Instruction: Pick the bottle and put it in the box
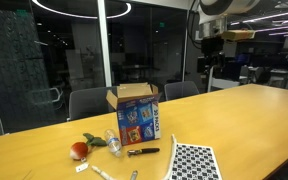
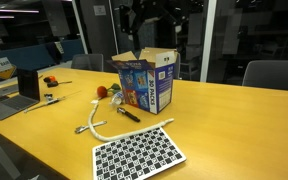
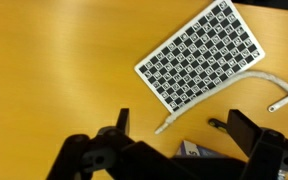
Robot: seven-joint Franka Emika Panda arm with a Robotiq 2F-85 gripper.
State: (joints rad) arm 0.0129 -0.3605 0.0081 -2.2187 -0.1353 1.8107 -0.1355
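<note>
Hanging high over the bench (image 1: 254, 110) near the box (image 1: 136, 112), the tool (image 3: 179, 120) shows its jaws spread wide in the wrist view, with nothing between them. The bottle (image 1: 111, 140) lies on the bench just beside the box, between it and a red fruit (image 1: 79, 150). A black hand tool (image 1: 144, 151) lies near the box's printed front, and a checkered sheet (image 1: 194, 162) lies farther out from the box.

Exterior views mid-distance across the table (image 1: 254, 110), both showing the box (image 1: 136, 112), wrist view close overhead above the checkered sheet (image 3: 199, 55)
</note>
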